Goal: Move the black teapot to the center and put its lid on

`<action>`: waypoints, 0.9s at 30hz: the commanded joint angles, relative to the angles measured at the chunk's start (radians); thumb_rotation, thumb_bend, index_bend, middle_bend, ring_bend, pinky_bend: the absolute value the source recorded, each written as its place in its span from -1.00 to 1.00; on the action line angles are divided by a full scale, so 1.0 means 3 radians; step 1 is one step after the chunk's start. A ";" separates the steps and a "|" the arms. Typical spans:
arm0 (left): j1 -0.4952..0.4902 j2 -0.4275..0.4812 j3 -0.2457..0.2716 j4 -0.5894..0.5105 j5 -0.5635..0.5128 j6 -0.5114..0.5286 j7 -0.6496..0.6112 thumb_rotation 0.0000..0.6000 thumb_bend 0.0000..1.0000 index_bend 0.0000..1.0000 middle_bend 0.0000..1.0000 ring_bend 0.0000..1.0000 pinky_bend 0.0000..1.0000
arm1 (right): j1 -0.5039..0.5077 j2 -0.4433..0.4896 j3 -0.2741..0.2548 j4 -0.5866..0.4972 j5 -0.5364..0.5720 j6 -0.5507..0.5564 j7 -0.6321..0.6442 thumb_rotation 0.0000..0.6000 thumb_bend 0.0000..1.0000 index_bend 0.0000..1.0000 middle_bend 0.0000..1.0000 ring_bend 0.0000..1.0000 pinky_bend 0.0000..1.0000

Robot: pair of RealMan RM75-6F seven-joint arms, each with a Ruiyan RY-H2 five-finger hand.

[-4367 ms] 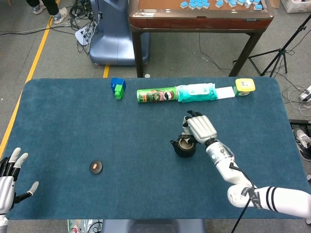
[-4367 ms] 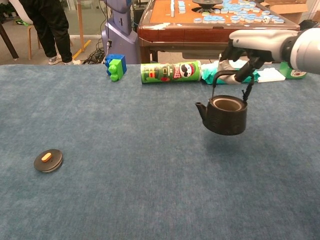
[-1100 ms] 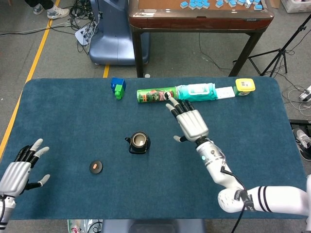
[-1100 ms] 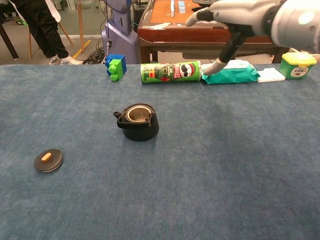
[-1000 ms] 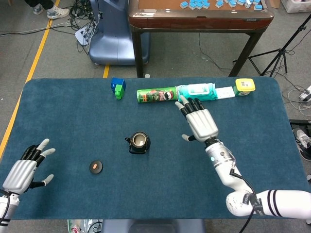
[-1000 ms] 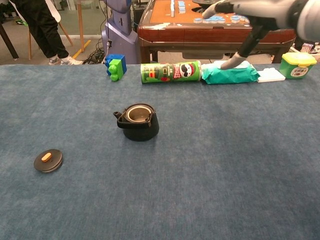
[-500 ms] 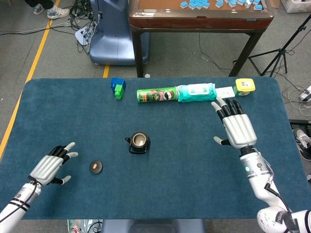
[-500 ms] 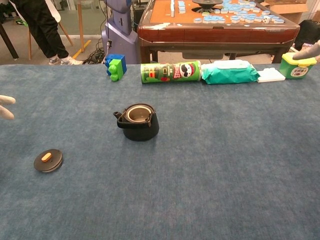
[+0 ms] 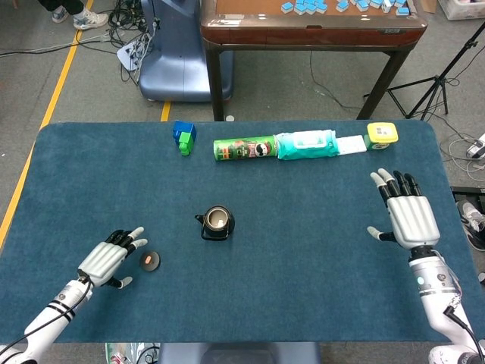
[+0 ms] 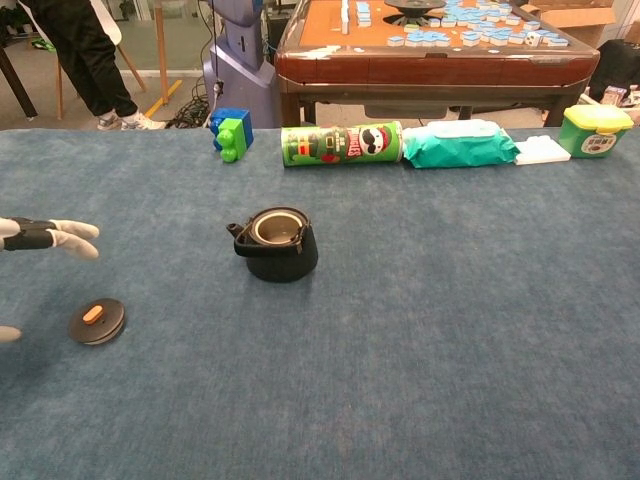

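Only overhead: right hand [image 9: 408, 216], spread

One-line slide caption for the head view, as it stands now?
Open left hand nears the lid beside the uncovered black teapot; open right hand hangs far right.

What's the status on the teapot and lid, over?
Both hands empty: left hand open beside the lid, right hand open out right. Black teapot mid-table, uncovered. Nothing between lid and teapot.
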 commanded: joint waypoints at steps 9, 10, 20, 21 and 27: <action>-0.0195 -0.0254 -0.0031 0.0033 -0.0584 -0.0181 0.0483 1.00 -0.53 -0.62 -1.00 -1.00 -1.00 | -0.0165 0.0021 0.0073 0.0081 -0.0091 -0.0057 0.0183 1.00 -0.81 -0.91 -0.79 -1.00 -1.00; -0.0202 -0.0280 -0.0032 0.0038 -0.0626 -0.0171 0.0509 1.00 -0.53 -0.61 -1.00 -1.00 -1.00 | -0.0185 0.0022 0.0078 0.0087 -0.0100 -0.0060 0.0204 1.00 -0.81 -0.91 -0.80 -1.00 -1.00; -0.0238 -0.0510 -0.0052 0.0143 -0.0726 -0.0009 0.0577 1.00 -0.53 -0.54 -1.00 -1.00 -1.00 | -0.0328 0.0067 0.0144 0.0133 -0.0143 -0.0080 0.0358 1.00 -0.81 -0.91 -0.80 -1.00 -1.00; -0.0246 -0.0523 -0.0045 0.0151 -0.0735 -0.0007 0.0597 1.00 -0.53 -0.54 -1.00 -1.00 -1.00 | -0.0344 0.0072 0.0152 0.0135 -0.0153 -0.0077 0.0371 1.00 -0.81 -0.91 -0.80 -1.00 -1.00; -0.0258 -0.0562 -0.0002 0.0177 -0.0775 0.0016 0.0654 1.00 -0.53 -0.50 -1.00 -1.00 -1.00 | -0.0400 0.0080 0.0185 0.0150 -0.0181 -0.0091 0.0415 1.00 -0.81 -0.90 -0.80 -1.00 -1.00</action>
